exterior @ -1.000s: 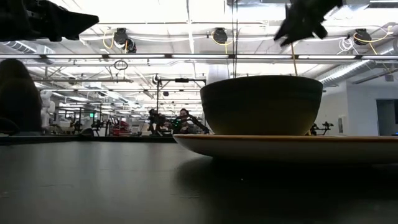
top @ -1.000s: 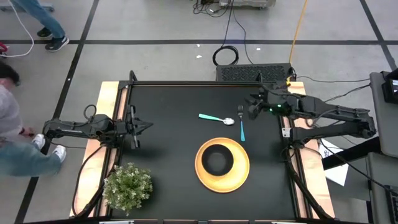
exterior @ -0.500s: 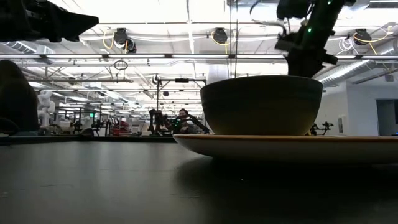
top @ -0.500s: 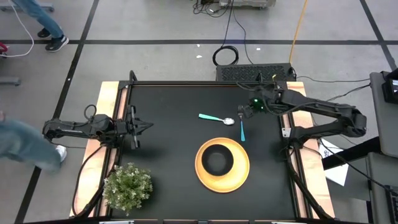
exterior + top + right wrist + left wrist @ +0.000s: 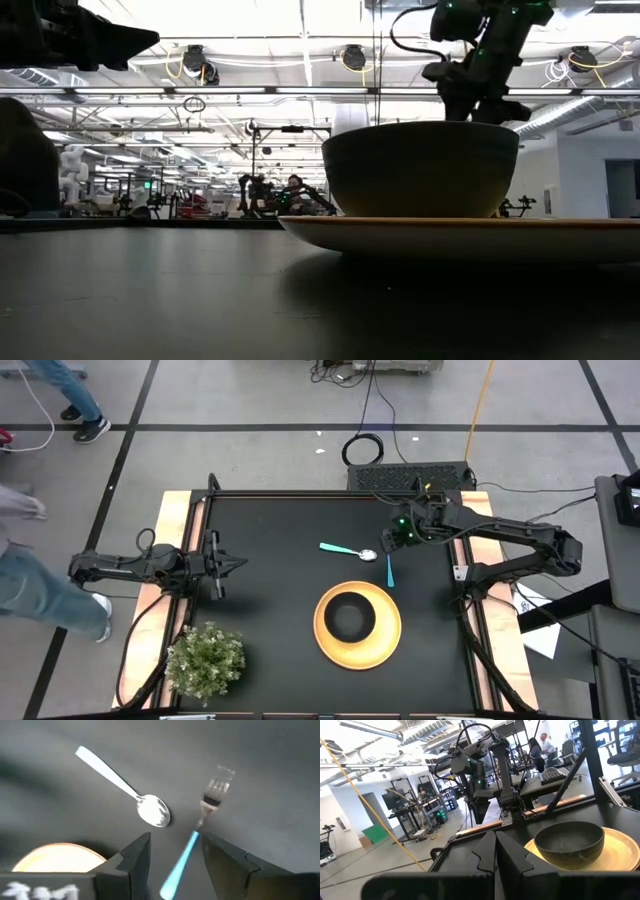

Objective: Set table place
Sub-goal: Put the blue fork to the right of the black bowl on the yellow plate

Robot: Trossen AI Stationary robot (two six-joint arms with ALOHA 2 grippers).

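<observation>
A yellow plate [image 5: 385, 645] with a black bowl [image 5: 349, 618] resting in its middle sits right of the table's centre. Beyond it lie a teal-handled spoon [image 5: 348, 550] and fork [image 5: 388, 563], flat on the black table [image 5: 270, 530]. My right gripper [image 5: 392, 540] hangs open above the fork's tine end, tipped steeply down. In the right wrist view the fork's teal handle [image 5: 177, 865] runs between its two fingers, which stand clear of it. My left gripper [image 5: 235, 563] waits shut at the table's left side, pointing level.
A green potted plant [image 5: 205, 660] stands at the near left corner. Light wooden strips [image 5: 172, 520] run along the table's left and right sides. A person walks on the floor left of the table. In the low view, plate [image 5: 460, 235] and bowl [image 5: 420, 170] stand right of centre.
My right gripper has come down and toward the table's left, from near the far right edge to above the fork, tipping further downward and rolling as it went. It has stayed open. Fork, spoon, plate and bowl have not moved.
</observation>
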